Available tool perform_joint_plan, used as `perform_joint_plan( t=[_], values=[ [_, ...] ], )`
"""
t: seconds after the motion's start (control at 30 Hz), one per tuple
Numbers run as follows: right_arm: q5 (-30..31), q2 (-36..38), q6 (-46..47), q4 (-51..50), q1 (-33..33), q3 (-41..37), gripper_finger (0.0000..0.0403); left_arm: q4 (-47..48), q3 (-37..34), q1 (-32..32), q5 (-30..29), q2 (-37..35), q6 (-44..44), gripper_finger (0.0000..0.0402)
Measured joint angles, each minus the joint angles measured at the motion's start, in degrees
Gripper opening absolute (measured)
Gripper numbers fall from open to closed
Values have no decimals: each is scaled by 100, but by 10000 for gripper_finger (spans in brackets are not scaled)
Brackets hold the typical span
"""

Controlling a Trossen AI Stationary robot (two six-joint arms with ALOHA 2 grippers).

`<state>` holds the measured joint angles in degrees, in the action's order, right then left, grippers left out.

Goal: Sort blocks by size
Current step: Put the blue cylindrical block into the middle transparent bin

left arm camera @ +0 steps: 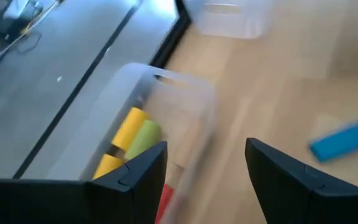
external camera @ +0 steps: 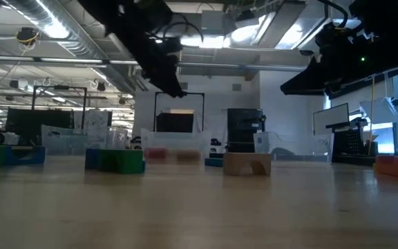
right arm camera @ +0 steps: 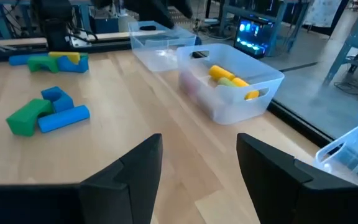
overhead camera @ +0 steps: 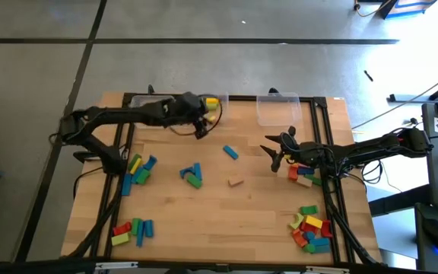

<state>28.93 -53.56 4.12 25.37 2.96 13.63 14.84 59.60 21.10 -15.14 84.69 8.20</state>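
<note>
Left gripper (overhead camera: 201, 128), fingers apart and empty, hangs beside the bin (overhead camera: 217, 98) holding yellow and green blocks (left arm camera: 132, 134); both wrist views show these clearly. Right gripper (overhead camera: 274, 158), spread, empty, hovers near the tan block (overhead camera: 236, 182).

Wooden worktop (overhead camera: 204, 213) scattered with blocks and clear bins

Three clear bins sat at the far edge, the middle bin (overhead camera: 213, 103) holding yellow and green pieces, the right bin (overhead camera: 278, 108) beside it. Block clusters (overhead camera: 138, 169) lay at left, centre (overhead camera: 193, 174), near-left (overhead camera: 131, 229) and near-right (overhead camera: 311, 228); a blue bar (overhead camera: 230, 152) and a tan block (overhead camera: 236, 182) lay alone.
</note>
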Motion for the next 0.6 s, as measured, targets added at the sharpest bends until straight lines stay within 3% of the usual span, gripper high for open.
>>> perform_joint_plan(
  t=[0.47, 0.6],
  values=[
    [-399, 20, 13, -416, 0, 501, 209, -2806, -2269, -852, 150, -1690, 19, 210],
    [-899, 21, 29, -1510, 9, 1142, 209, -3788, -2705, -988, 610, -1882, 275, 210]
  ],
)
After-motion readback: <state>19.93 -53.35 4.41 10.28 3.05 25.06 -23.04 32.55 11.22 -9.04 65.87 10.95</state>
